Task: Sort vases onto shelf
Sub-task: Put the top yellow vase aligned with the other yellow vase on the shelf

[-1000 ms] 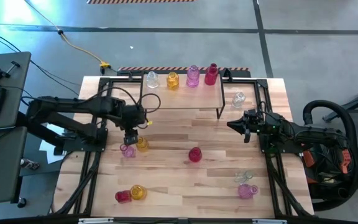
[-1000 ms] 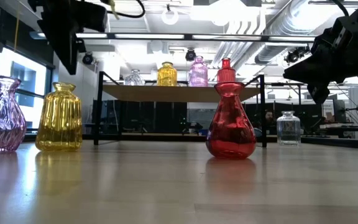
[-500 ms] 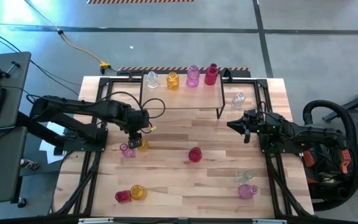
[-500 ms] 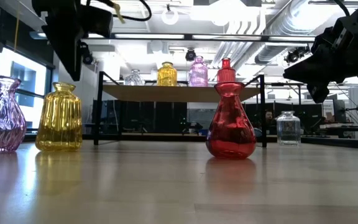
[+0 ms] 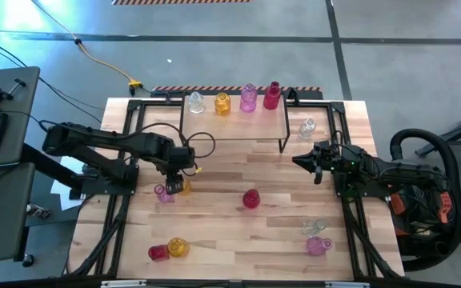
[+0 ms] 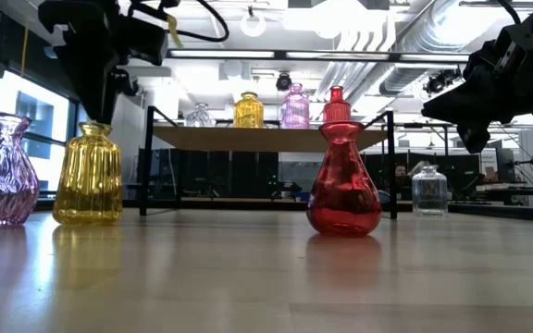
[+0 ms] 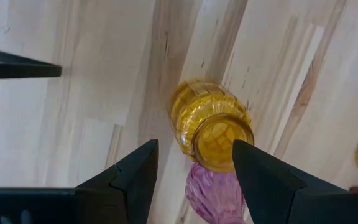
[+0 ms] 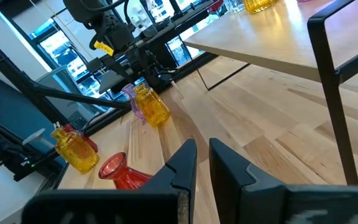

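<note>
Now | left gripper (image 7: 194, 163) (fingers apart) over yellow vase (image 7: 210, 123)

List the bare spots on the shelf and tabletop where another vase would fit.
The shelf is bare in front of its row of four vases. The tabletop is open between the red vase and the near edge. The left side is crowded around the yellow vase.
</note>
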You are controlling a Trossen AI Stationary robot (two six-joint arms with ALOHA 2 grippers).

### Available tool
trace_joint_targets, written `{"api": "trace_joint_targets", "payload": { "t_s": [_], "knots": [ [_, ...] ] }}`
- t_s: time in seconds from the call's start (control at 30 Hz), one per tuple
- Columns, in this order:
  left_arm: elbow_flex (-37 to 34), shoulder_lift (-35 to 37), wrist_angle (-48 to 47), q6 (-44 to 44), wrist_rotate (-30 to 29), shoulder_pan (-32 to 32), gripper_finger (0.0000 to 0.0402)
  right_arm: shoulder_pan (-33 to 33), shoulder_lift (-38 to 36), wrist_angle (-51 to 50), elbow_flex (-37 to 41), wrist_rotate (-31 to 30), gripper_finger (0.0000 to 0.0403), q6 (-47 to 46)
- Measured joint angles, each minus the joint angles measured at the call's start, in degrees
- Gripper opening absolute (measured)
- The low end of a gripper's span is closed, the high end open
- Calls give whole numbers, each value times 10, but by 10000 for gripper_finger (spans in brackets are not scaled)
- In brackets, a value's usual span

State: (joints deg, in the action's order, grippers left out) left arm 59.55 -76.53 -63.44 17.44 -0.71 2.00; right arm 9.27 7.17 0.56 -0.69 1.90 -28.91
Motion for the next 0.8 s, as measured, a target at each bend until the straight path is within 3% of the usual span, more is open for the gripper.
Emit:
{"api": "trace_joint_targets", "payload": {
  "t_s": [0.33,0.8],
  "knots": [
    [-3,-1,6,0,-9,0,197,0,0,0,0,0,28,0],
    [-61,0,41,19,-11,0,194,0,0,0,0,0,28,0]
  ]
}}
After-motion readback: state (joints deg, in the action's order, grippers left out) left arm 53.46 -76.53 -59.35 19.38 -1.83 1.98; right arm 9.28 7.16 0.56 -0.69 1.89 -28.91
